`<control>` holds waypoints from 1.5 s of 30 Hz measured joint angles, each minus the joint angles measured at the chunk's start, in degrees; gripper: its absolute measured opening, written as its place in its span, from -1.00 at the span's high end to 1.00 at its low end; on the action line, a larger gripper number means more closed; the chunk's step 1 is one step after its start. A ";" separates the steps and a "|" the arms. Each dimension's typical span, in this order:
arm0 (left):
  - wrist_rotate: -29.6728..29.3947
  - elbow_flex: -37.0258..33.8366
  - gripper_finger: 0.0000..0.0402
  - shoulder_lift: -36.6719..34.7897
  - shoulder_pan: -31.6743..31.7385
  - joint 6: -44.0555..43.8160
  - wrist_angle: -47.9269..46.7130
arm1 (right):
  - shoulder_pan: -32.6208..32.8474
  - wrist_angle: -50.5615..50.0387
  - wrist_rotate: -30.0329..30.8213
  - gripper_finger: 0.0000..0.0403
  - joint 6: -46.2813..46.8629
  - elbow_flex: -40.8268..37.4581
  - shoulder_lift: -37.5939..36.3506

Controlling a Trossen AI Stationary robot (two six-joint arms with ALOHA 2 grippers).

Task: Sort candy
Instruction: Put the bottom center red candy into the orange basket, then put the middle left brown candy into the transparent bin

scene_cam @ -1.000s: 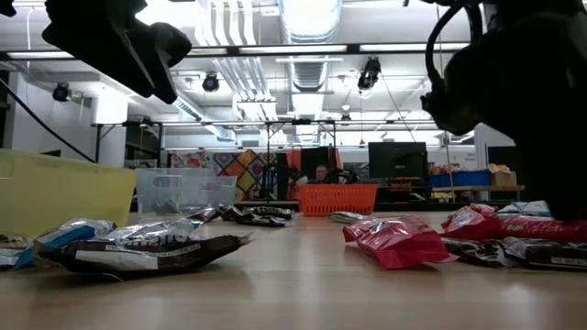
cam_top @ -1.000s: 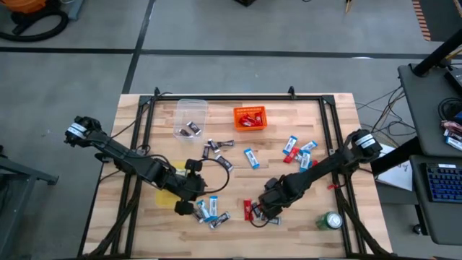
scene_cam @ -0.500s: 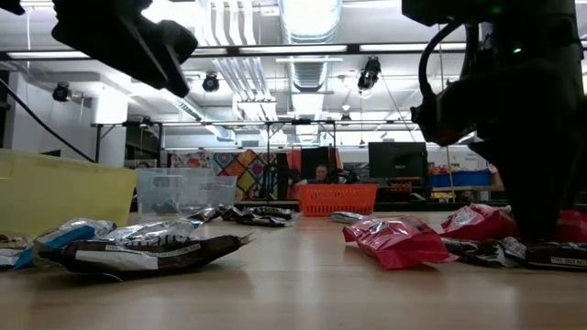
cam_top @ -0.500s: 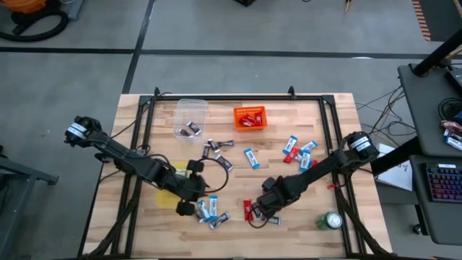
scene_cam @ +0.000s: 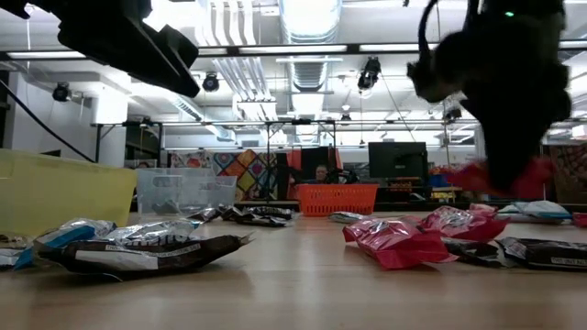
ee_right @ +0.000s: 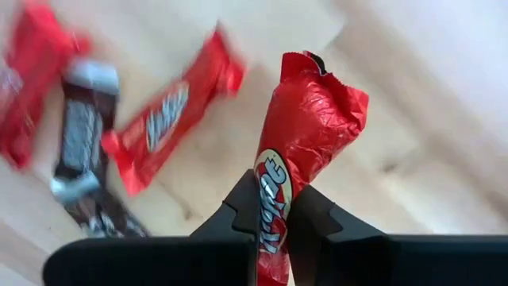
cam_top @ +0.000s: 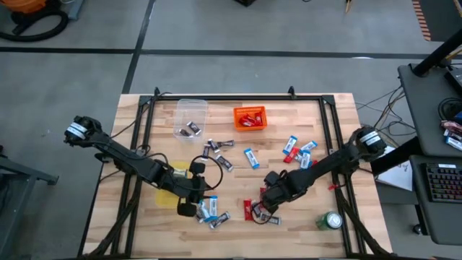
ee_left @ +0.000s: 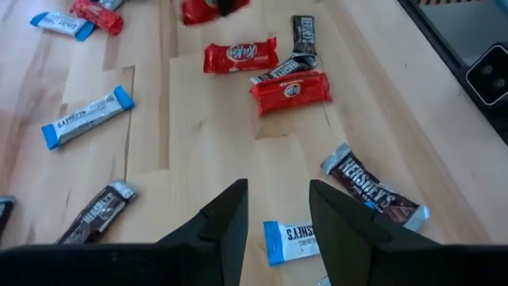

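Note:
Candy lies scattered over the wooden table (cam_top: 144, 144): red, blue-and-white and dark mini bars. My right gripper (cam_top: 267, 199) hangs near the table's front middle, shut on a red candy (ee_right: 305, 135), which the low view also shows as the red candy (scene_cam: 468, 174) above the table. Two red bars (ee_left: 240, 56) and two dark bars (ee_left: 305, 36) lie flat under it. My left gripper (ee_left: 278, 226) stands open above a blue-and-white bar (ee_left: 290, 240) at the front left, touching nothing. My right gripper pinches the red candy between its two fingers about the wrapper's middle (ee_right: 271, 208). The fingers point down from above and lie across the bar. The bar is lifted clear of the table, roughly level, with its crimped end (ee_right: 317, 83) sticking out past the fingers.
An orange bin (cam_top: 250, 126) and a clear bin (cam_top: 190, 107) stand at the back, a yellow bin (cam_top: 164, 196) under my left arm. A green can (cam_top: 332, 220) stands at the front right. More blue-and-white and red bars (cam_top: 296, 148) lie at the right.
My right gripper has dropped onto the red candies, shut on one red bar and risen with it, so the bar now hangs clear of the table. The other candies lie where they were.

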 joint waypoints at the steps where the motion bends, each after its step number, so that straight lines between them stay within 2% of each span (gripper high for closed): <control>1: -0.04 0.00 0.41 0.00 0.00 -0.37 -0.04 | -0.52 -0.73 1.68 0.88 -0.44 0.00 -1.09; 8: -0.16 0.00 0.41 0.00 0.00 -0.99 -0.56 | -7.67 -0.89 18.64 0.89 -12.05 0.00 -7.01; 12: -0.59 0.00 0.41 0.00 0.00 -2.09 -0.52 | -14.96 2.03 28.16 0.89 -22.01 0.00 -8.70; 15: -0.62 0.00 0.41 0.00 0.00 -3.44 -0.52 | -21.58 7.45 31.83 0.89 -30.04 0.00 -8.83; 21: -0.70 0.02 0.41 0.56 0.00 -6.47 -0.50 | -34.01 23.26 30.03 0.89 -44.12 -0.11 -6.48; 27: -0.79 0.02 0.41 0.66 0.00 -9.31 -0.80 | -42.27 31.11 24.17 0.89 -47.81 -0.11 -2.56; 32: -1.17 -0.28 0.41 0.68 0.00 -9.84 -1.00 | -45.17 31.75 23.94 0.84 -47.85 -0.13 0.66; 45: -2.59 -0.33 0.41 0.68 0.00 -9.85 -0.90 | -46.25 31.94 24.07 0.45 -47.81 -0.13 3.63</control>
